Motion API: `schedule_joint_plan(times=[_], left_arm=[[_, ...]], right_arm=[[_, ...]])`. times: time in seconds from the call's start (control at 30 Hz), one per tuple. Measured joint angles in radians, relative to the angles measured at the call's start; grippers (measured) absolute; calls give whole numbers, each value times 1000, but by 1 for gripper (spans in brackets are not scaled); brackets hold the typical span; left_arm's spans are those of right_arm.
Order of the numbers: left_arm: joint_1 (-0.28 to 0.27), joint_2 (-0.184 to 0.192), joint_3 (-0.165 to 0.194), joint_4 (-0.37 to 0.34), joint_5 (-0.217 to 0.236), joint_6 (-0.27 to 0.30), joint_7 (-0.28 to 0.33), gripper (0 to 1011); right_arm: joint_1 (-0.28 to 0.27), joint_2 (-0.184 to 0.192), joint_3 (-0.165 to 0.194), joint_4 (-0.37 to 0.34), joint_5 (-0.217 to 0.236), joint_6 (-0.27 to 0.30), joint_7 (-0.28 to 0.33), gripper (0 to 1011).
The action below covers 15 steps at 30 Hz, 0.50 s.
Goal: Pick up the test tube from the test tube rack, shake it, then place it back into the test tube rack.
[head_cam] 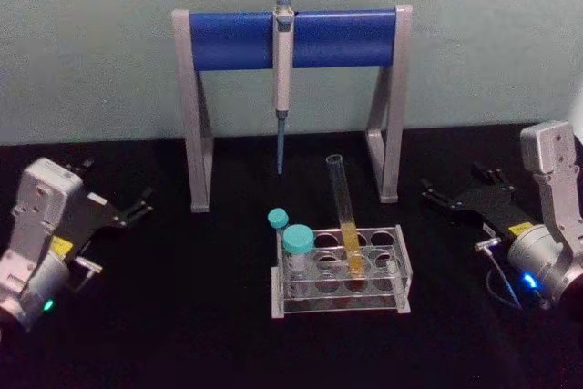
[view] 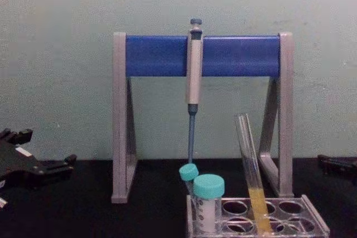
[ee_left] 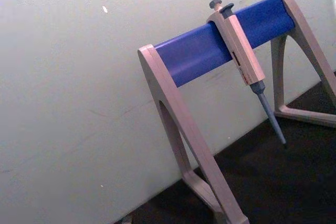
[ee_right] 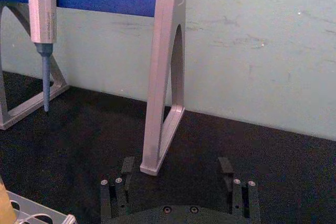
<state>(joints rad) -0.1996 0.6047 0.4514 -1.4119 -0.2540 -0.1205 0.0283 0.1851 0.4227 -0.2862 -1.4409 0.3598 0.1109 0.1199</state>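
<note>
**Station state: both hands clear of the rack**

My left hand (head_cam: 137, 208) rests on the left side of the black surface (head_cam: 182, 334), well apart from the test tube rack (head_cam: 401, 272). Its fingers are spread and grasp nothing.

My right hand (head_cam: 435, 196) rests on the right side of the surface, also well apart from the rack. In the right wrist view its two fingers (ee_right: 127, 167) stand released, with bare surface between them.

The test tube rack sits near the front centre of the surface, between my two hands. The test tube (head_cam: 347, 225) stands in a hole of the rack's far row, leaning slightly to the left at its open top. Yellow-orange liquid fills its lower part.

Two teal-capped tubes (head_cam: 298, 241) stand at the rack's left end.

Behind the rack, against the wall, stands the pipette stand (head_cam: 194, 116) with its blue crossbar. A pipette (head_cam: 283, 79) hangs from the middle of the bar, tip pointing down.
</note>
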Motion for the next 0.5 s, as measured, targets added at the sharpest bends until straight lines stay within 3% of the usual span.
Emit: schedule_joint_plan(times=[0.5], left_arm=[[0, 0, 0, 0, 0, 0, 0, 1001]], right_arm=[[0, 0, 0, 0, 0, 0, 0, 1000]])
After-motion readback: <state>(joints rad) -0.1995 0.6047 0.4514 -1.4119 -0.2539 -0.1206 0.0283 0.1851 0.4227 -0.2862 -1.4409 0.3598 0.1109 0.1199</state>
